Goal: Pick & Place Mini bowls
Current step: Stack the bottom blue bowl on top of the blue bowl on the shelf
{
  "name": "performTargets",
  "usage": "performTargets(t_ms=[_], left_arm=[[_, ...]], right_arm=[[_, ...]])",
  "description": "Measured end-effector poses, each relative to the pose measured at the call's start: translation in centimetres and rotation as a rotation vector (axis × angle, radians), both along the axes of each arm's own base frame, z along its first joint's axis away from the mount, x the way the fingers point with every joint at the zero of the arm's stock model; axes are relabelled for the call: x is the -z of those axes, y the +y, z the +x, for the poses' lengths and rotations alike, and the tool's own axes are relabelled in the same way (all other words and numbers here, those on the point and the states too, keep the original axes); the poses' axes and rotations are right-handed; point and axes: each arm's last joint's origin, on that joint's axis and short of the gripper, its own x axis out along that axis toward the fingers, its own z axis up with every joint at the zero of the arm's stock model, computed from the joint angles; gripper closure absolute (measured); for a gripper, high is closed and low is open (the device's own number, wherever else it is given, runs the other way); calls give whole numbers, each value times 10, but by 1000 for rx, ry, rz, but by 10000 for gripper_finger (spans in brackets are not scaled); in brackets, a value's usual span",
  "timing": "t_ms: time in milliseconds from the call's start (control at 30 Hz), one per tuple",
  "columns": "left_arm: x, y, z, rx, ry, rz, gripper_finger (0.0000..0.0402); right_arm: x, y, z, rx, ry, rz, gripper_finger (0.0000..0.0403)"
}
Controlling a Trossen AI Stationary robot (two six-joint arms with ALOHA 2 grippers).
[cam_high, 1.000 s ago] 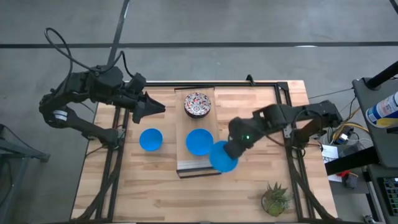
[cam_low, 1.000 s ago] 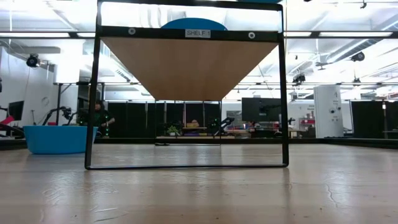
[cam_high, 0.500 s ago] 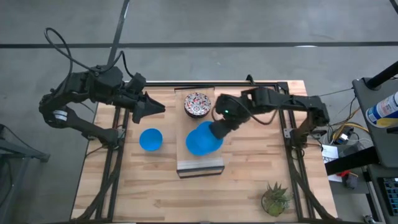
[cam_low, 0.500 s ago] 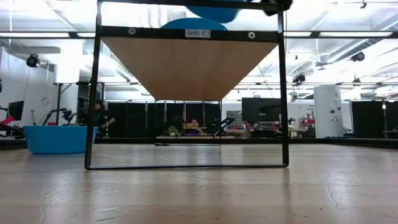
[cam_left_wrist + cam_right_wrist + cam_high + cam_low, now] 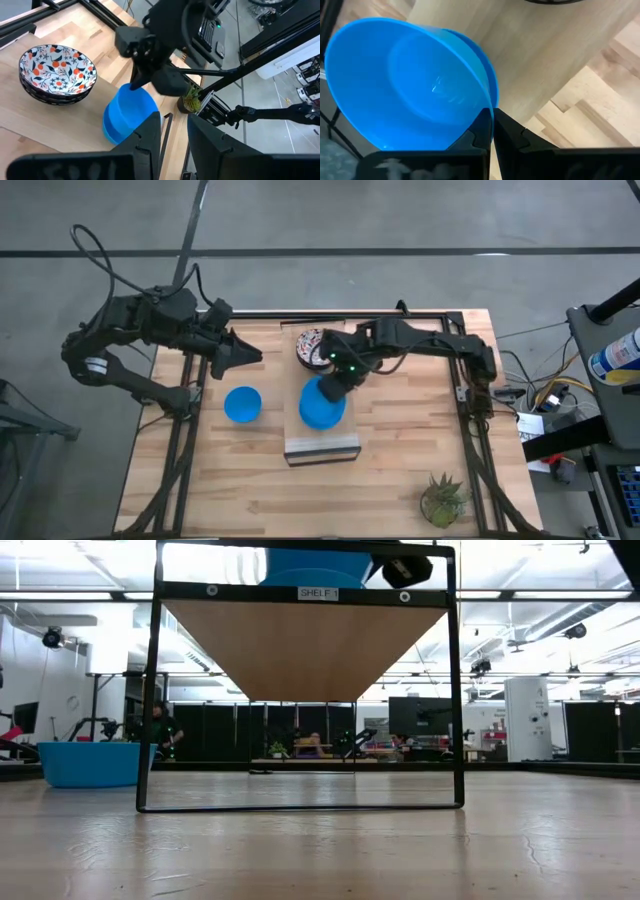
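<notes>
A blue mini bowl (image 5: 322, 404) is in my right gripper (image 5: 338, 380), directly over a second blue bowl on the raised shelf's board (image 5: 320, 448). In the left wrist view the two blue bowls (image 5: 131, 117) show as one pile, the upper one tilted. A stack of red-and-dark patterned bowls (image 5: 315, 346) rests on the board's far end. A third blue bowl (image 5: 241, 404) stands on the table to the shelf's left. My left gripper (image 5: 175, 140) hovers open near the table's far left (image 5: 245, 352), touching nothing. My right gripper pinches the blue bowl's rim (image 5: 489, 102), one finger (image 5: 482, 131) inside the bowl and one (image 5: 509, 134) outside. The fingers slant down from the table's far right. The bowl is tilted over the other blue bowl (image 5: 120, 131); whether it rests in it I cannot tell.
The shelf is a dark frame (image 5: 455, 680) labelled SHELF 1 with a pale board on top. A small green potted plant (image 5: 443, 498) stands near the table's near right corner. Bare wood lies on both sides of the shelf.
My right gripper has carried the blue bowl from beside the shelf's near right corner toward the table's far left, and now holds it over the blue bowl on the board. In the low view the bowl has come down to the shelf top.
</notes>
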Motion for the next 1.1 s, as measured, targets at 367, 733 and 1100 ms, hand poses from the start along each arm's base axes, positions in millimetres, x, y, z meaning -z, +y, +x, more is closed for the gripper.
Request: performTargets(t_ms=[367, 733, 1100], left_arm=[[1, 0, 1, 1, 6, 1, 313], [4, 0, 3, 0, 16, 1, 313], [11, 0, 5, -15, 94, -31, 313]], right_arm=[[20, 0, 12, -34, 98, 13, 394], [12, 0, 9, -51, 69, 1, 334], [3, 0, 3, -22, 45, 7, 222]])
